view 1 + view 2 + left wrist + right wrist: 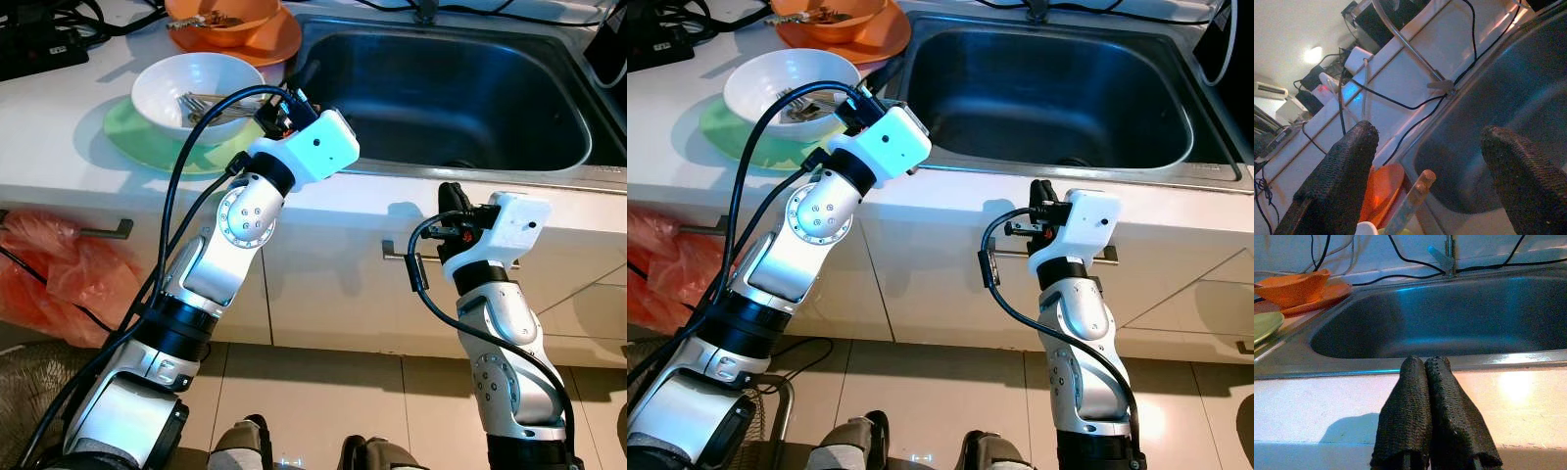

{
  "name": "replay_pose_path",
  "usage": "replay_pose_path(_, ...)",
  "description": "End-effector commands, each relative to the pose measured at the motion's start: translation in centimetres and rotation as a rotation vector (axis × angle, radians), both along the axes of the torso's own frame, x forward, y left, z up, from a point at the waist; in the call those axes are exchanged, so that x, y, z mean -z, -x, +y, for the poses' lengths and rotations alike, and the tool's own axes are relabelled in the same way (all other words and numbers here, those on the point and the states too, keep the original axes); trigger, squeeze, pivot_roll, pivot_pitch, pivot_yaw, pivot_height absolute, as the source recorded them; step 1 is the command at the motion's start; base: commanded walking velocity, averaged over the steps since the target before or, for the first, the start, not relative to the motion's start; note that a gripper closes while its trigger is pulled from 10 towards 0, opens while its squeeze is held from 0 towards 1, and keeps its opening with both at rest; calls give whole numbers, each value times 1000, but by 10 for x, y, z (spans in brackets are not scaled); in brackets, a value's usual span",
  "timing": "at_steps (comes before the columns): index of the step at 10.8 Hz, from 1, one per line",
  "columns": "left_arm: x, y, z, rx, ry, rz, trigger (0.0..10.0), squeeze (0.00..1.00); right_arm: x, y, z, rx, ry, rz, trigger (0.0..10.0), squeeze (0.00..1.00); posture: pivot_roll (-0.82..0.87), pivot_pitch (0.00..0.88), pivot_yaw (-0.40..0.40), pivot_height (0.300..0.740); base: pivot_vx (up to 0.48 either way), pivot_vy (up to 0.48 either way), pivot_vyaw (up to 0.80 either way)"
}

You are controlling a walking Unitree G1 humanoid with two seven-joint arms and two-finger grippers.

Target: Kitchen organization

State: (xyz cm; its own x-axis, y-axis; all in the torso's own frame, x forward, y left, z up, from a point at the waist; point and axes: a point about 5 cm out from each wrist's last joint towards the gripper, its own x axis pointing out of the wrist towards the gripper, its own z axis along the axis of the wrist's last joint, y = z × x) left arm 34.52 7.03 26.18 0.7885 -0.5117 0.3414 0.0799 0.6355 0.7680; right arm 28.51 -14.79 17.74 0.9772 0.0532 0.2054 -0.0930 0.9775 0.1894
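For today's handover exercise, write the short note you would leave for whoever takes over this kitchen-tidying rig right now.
Left end effector: open, empty, raised over the counter between the white bowl and the sink.
Right end effector: shut, empty, low at the counter's front edge, facing the sink.
Things: white bowl holds forks and sits on a green plate; orange bowl on orange plate behind it.
Done: nothing evident; the dishes sit on the counter.
Left: the dishes remain to be sorted.

head eyes look down; wrist views share sink point(1449, 318).
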Motion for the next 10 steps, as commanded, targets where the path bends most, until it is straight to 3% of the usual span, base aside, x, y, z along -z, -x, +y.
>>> replay_pose_path(1, -3, 0, 0, -2, -4, -14, 0, 0, 0, 0, -3, 11, -8, -1, 10000, 0, 80, 190, -35, 740, 0, 0, 0)
replay_pose_path(9, -4, 8, 1, -12, -24, -14, 0, 0, 1, 0, -2, 4, -8, 3, 10000, 0, 81, 197, -39, 740, 0, 0, 0)
replay_pose_path(10, 4, 9, 7, -42, -27, 23, 10000, 0, 1, 1, -2, 4, -8, 3, 10000, 0, 80, 200, -41, 740, 0, 0, 0)
